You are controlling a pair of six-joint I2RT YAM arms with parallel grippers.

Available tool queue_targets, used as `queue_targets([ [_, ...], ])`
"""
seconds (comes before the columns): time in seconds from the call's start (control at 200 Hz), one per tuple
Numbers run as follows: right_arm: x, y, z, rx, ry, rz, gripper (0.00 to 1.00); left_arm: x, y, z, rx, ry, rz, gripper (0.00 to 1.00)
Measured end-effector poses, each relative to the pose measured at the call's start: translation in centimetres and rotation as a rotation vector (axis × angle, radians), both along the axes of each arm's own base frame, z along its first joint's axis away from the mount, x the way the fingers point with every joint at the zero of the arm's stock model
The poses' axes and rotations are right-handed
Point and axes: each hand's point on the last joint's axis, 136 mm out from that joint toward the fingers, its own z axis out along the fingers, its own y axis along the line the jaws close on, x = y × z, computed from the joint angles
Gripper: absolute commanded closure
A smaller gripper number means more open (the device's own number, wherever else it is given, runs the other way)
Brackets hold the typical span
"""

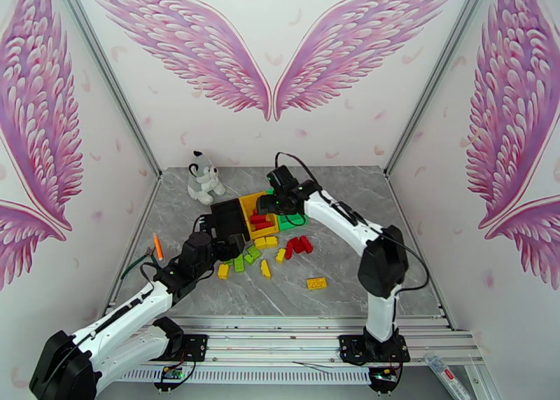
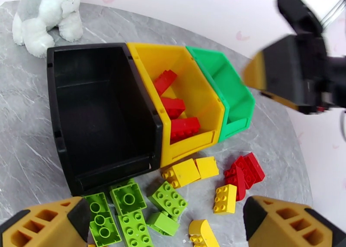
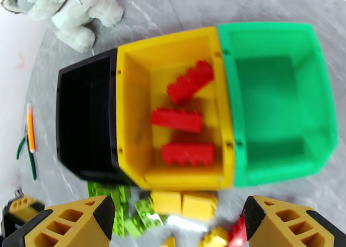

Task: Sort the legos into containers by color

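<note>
Your right tool (image 3: 179, 212) hangs open and empty above the yellow bin (image 3: 129, 113), where three red legos (image 3: 177, 120) lie, so that bin evidently serves for red. Your left tool (image 2: 166, 208) gapes wide, holding nothing, low over the green legos (image 2: 127, 198) on the tabletop (image 2: 26, 113), seemingly poised to pick. The black bin (image 2: 52, 105) and green bin (image 3: 281, 113) are empty

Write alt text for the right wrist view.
A black bin, a yellow bin and a green bin sit side by side on a table; the yellow bin holds three red legos and the green bin is empty. The right gripper, open, frames the bottom edge, where yellow legos and green legos lie; a plush toy sits top left.
</note>
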Motion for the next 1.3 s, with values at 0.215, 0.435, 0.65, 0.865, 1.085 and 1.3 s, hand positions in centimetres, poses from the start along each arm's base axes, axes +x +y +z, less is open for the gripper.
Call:
queue_targets([
  [0.215, -4.3, -4.9, -1.1, -0.069, -0.02, -0.005, 0.26, -0.8, -2.3, -1.6, 0.032, 0.039, -0.079, 0.01],
  [0.435, -7.4, -8.5, -7.6, -0.167, 0.101, -0.019, 0.33, -1.0, -3.4, -1.6, 0.042, 0.037, -0.113, 0.01],
  [0.65, -6.2, -10.1, -8.8, -0.165, 0.104, -0.073, 0.43, -0.9, -3.6, -1.7, 0.045, 0.038, -0.117, 0.01],
  [0.865, -4.4, -12.5, -12.4, -0.159, 0.159, -0.146, 0.47, -1.0, -3.6, -1.7, 0.046, 0.037, -0.118, 0.01],
  [1.085, -3.9, -11.8, -13.8, -0.142, 0.177, -0.134, 0.48, -0.9, -3.6, -1.6, 0.048, 0.034, -0.117, 0.01],
  [1.3, -3.2, -12.5, -15.7, -0.141, 0.208, -0.156, 0.55, -0.9, -3.6, -1.6, 0.047, 0.033, -0.117, 0.01],
])
